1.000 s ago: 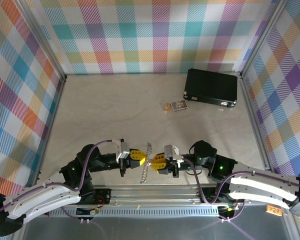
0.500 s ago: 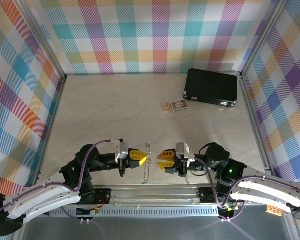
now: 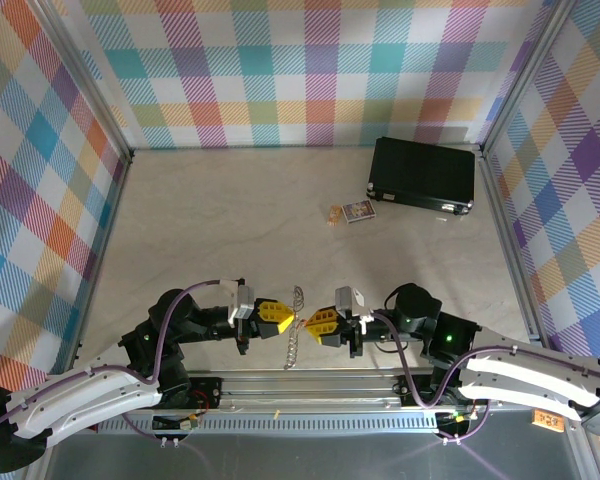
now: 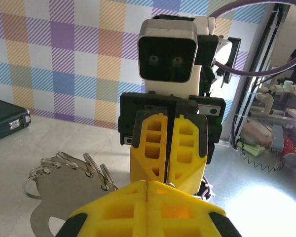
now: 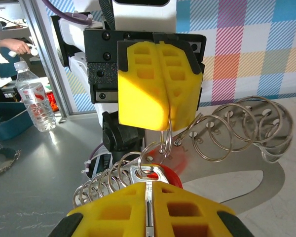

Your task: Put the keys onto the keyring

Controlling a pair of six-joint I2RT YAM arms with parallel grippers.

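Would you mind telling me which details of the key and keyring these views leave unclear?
- Blade of the key: right wrist view, buried between the fingers of the right tool; whether it has caught a ring is unclear.
- Grip of the left tool: left wrist view, its own fingers cover the contact.
- Lower part of the keyring: left wrist view, cut by the bottom edge.
- Print on the card: top view, too small.
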